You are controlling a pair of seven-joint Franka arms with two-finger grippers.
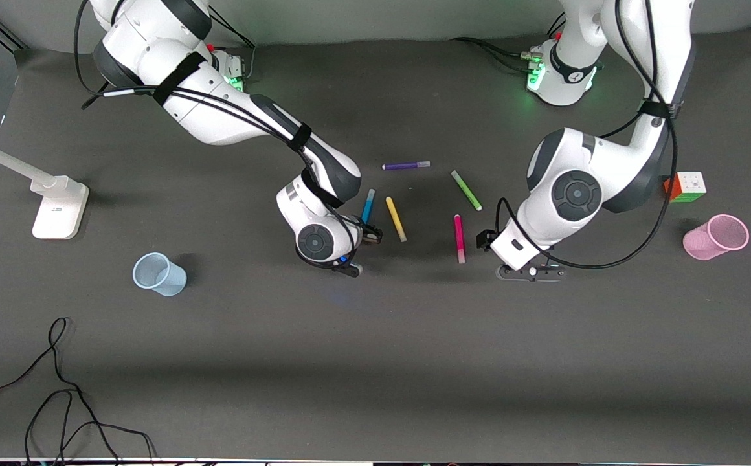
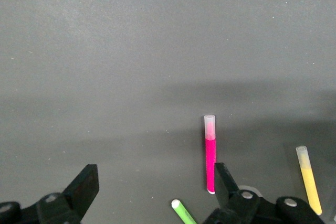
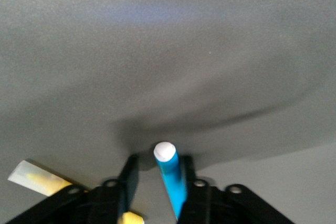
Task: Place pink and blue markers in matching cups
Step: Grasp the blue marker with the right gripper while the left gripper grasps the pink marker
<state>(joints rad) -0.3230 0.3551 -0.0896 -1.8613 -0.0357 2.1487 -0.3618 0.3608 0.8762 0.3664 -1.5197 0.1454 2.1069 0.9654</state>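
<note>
Blue marker lies on the desk between the right hand's fingers, which flank it closely; contact cannot be confirmed. Pink marker lies flat just beside the left hand, whose fingers are spread, not yet straddling it. Blue cup and pink cup wait near opposite desk ends.

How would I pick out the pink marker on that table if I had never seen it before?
Start at the loose row of pens in the middle of the dark table, between the two white arms. The pink marker lies flat beside the left claw, nearer the front camera than the green pen. It is the only magenta one, with a pale cap.
</note>
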